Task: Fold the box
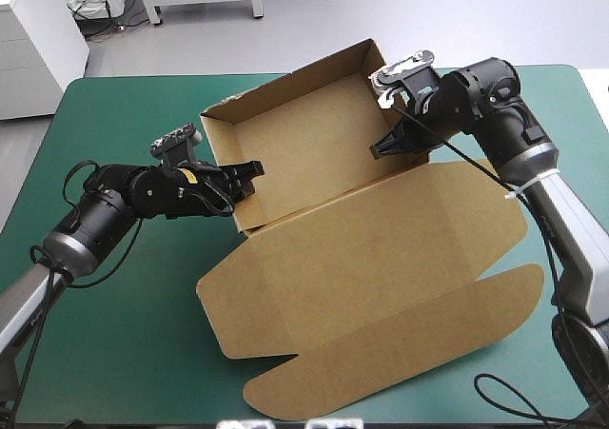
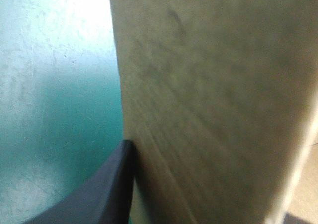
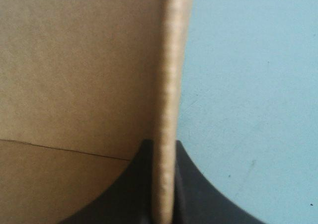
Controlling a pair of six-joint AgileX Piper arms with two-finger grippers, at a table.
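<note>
- Brown box [image 1: 314,153]: open tray mid-desk [image 1: 124,353], nearer the far edge. Long axis runs left-right, right end skewed toward the far edge. Lid hangs open toward the near edge.
- Left gripper [image 1: 249,177] pinches the left wall.
- Right gripper [image 1: 385,148] clamps the right wall.

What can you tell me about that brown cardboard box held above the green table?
The box is one cut sheet of plain brown board, half folded. Its far part stands as an open tray with raised walls. The lid, with rounded flaps, hangs open toward the table's near edge above the teal-green cover. The left pincer grips the tray's left wall and the right pincer its right wall, the board's edge between its black fingers.
</note>
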